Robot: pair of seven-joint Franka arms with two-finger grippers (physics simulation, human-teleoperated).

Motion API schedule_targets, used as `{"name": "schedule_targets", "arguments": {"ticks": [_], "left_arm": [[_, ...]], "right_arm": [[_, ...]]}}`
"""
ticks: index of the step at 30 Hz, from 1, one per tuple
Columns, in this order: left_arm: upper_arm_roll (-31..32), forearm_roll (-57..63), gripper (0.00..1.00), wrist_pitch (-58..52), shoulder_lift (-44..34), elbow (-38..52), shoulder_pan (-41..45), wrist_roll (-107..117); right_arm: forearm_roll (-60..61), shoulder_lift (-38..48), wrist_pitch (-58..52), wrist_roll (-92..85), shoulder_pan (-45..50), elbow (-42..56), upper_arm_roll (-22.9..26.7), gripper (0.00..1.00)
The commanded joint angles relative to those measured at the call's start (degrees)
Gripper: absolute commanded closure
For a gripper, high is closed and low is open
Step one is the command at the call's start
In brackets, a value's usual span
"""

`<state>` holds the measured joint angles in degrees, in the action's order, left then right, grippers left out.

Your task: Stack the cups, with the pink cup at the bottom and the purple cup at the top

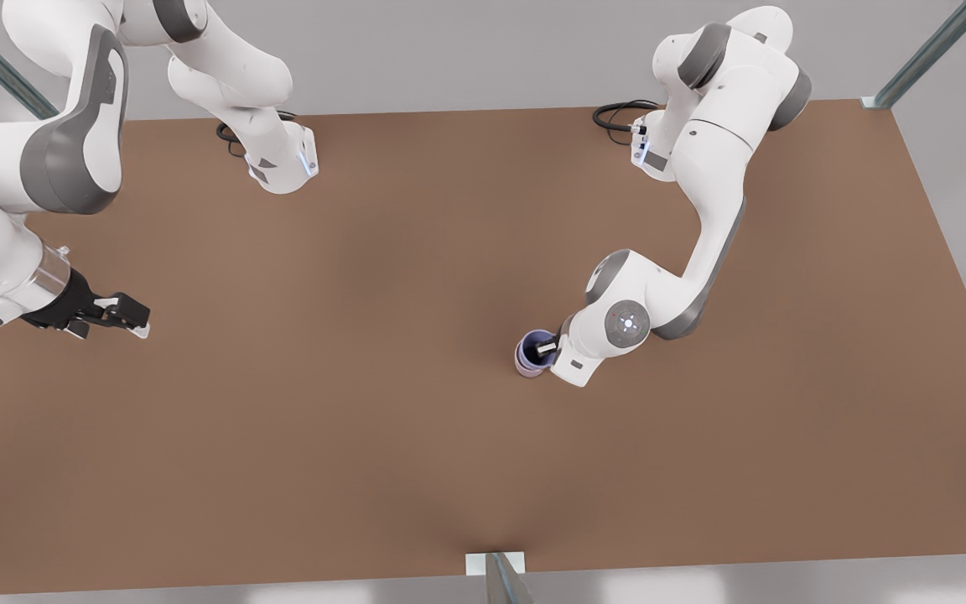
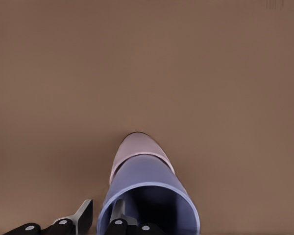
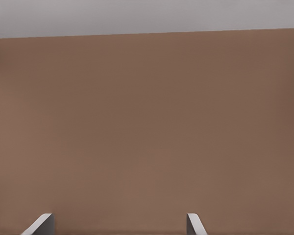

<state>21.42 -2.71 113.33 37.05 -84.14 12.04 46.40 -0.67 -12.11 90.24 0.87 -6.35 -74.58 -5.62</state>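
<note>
The purple cup (image 2: 152, 183) sits nested inside the pink cup (image 2: 137, 147), and the pair stands on the brown table at the front view's centre-right, the purple cup (image 1: 531, 344) above the pink cup (image 1: 523, 367). My left gripper (image 1: 543, 348) comes down on it from above. In the left wrist view the left gripper (image 2: 102, 218) straddles the purple cup's wall, one finger (image 2: 83, 215) outside and one inside, not yet shut on the rim. My right gripper (image 1: 137, 319) waits open at the front view's left, over bare table, its fingertips (image 3: 44, 223) far apart.
The brown table (image 1: 382, 403) is bordered by grey floor. Both arm bases (image 1: 282, 164) stand at its far edge with black cables. A metal post (image 1: 500, 575) rises at the near edge, and metal struts cross the far corners.
</note>
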Motion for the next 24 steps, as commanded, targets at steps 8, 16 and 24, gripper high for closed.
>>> {"name": "schedule_targets", "arguments": {"ticks": [8,16,24], "left_arm": [[0.0,0.1,0.60,0.1,-0.1,0.0,-0.1,2.7],[-0.1,0.4,0.00,-0.5,-0.7,1.0,-0.1,3.0],[-0.1,1.6,0.00,-6.6,-1.2,6.0,-0.1,3.3]], "right_arm": [[0.5,0.1,0.0,-2.5,-0.2,0.1,0.0,0.00],[-0.1,0.2,-0.1,-2.5,-0.2,0.1,0.0,0.00],[0.4,0.1,-0.1,-2.5,-0.2,0.1,0.0,0.00]]}}
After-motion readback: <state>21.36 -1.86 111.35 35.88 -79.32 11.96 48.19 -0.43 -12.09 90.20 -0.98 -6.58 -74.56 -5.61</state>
